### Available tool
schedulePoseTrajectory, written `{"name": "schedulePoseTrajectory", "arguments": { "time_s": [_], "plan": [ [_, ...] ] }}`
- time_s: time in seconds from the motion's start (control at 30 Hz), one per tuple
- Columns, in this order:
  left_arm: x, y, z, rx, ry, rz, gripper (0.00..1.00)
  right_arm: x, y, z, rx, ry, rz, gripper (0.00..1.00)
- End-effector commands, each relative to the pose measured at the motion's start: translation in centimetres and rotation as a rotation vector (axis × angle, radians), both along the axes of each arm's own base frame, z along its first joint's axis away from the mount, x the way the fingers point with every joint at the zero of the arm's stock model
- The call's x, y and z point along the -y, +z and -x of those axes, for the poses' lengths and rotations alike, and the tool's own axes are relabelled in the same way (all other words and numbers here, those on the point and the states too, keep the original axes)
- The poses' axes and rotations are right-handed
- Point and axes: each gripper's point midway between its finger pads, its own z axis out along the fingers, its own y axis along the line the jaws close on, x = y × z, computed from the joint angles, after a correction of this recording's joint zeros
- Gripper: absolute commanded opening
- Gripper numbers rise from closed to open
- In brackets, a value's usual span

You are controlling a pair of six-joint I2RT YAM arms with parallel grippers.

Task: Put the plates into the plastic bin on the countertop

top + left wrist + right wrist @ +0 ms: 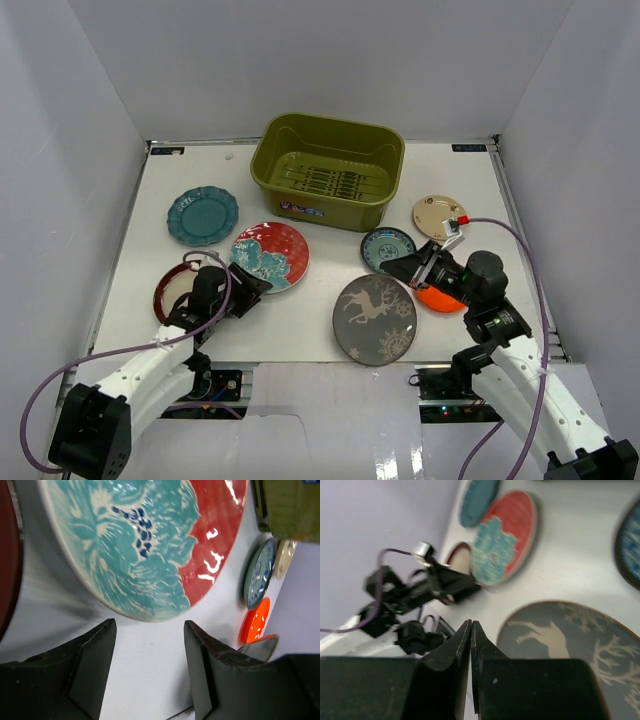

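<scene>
The olive-green plastic bin (pixel 325 172) stands empty at the back of the white countertop (pixel 310 320). Seven plates lie flat on the countertop: teal scalloped (pixel 203 215), red-and-teal floral (pixel 270 256), dark-red-rimmed cream (pixel 176 286) partly under my left arm, grey deer (pixel 375 318), small teal patterned (pixel 388 248), orange (pixel 440 298) partly under my right arm, small beige (pixel 440 213). My left gripper (pixel 253 284) is open and empty, just short of the floral plate's near rim (pixel 150 545). My right gripper (pixel 402 270) is shut and empty, above the gap between the deer plate (pixel 570 645) and the small teal plate.
White walls enclose the countertop on three sides. The metal front edge (pixel 330 364) runs just behind the arm bases. In the right wrist view the left arm (pixel 420 590) shows across the table beside the floral plate (pixel 505 540).
</scene>
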Motion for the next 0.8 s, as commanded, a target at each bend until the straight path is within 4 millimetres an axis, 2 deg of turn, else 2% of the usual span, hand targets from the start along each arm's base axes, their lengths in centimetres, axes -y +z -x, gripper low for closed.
{"name": "schedulePoseTrajectory", "arguments": {
  "time_s": [0.0,0.03,0.07,0.1,0.13,0.17,0.23,0.27,0.3,0.33,0.37,0.4,0.5,0.57,0.67,0.77],
  "plan": [
    [1.9,2.2,1.0,0.061,-0.153,0.003,0.65,2.5,-6.9,1.1,-0.098,-0.052,0.256,0.08],
    [2.7,3.7,1.0,0.098,-0.202,0.002,0.65,3.8,-7.9,0.8,-0.095,-0.120,0.312,0.08],
    [3.1,4.2,1.3,0.115,-0.235,-0.008,0.65,4.8,-9.1,1.1,-0.098,-0.141,0.374,0.08],
    [3.5,4.5,1.8,0.128,-0.284,-0.023,0.65,5.9,-11.0,2.0,-0.170,-0.162,0.432,0.08],
    [4.5,5.2,2.5,0.150,-0.344,-0.015,0.64,6.5,-11.4,2.3,-0.169,-0.188,0.445,0.11],
    [5.4,6.1,2.7,0.169,-0.390,-0.006,0.64,6.8,-12.9,2.9,-0.205,-0.185,0.461,0.25],
    [7.5,6.5,4.4,0.174,-0.513,-0.006,0.64,7.5,-14.5,3.9,-0.266,-0.211,0.461,0.42],
    [8.4,6.7,4.6,0.165,-0.551,-0.014,0.65,7.7,-15.5,4.2,-0.289,-0.220,0.469,0.57],
    [9.2,6.6,5.1,0.166,-0.591,-0.032,0.65,8.0,-15.7,4.4,-0.306,-0.238,0.465,0.63],
    [10.6,6.5,6.3,0.170,-0.654,-0.054,0.66,8.7,-16.0,4.5,-0.320,-0.274,0.478,0.67],
    [11.4,6.5,6.7,0.169,-0.680,-0.070,0.67,9.0,-16.0,4.6,-0.325,-0.291,0.480,0.74],
    [12.5,6.2,6.9,0.155,-0.709,-0.098,0.69,9.3,-16.0,4.7,-0.334,-0.309,0.480,0.75],
    [14.9,4.2,8.0,0.121,-0.781,-0.197,0.73,9.9,-16.5,4.9,-0.373,-0.352,0.487,0.85],
    [15.7,3.4,7.9,0.109,-0.787,-0.232,0.75,9.9,-16.6,4.9,-0.388,-0.357,0.485,0.91],
    [17.2,2.2,7.6,0.108,-0.801,-0.257,0.77,10.4,-16.9,4.3,-0.397,-0.392,0.509,0.96],
    [18.0,0.9,7.0,0.096,-0.792,-0.264,0.77,10.1,-17.9,4.3,-0.417,-0.372,0.517,0.96]
  ]
}}
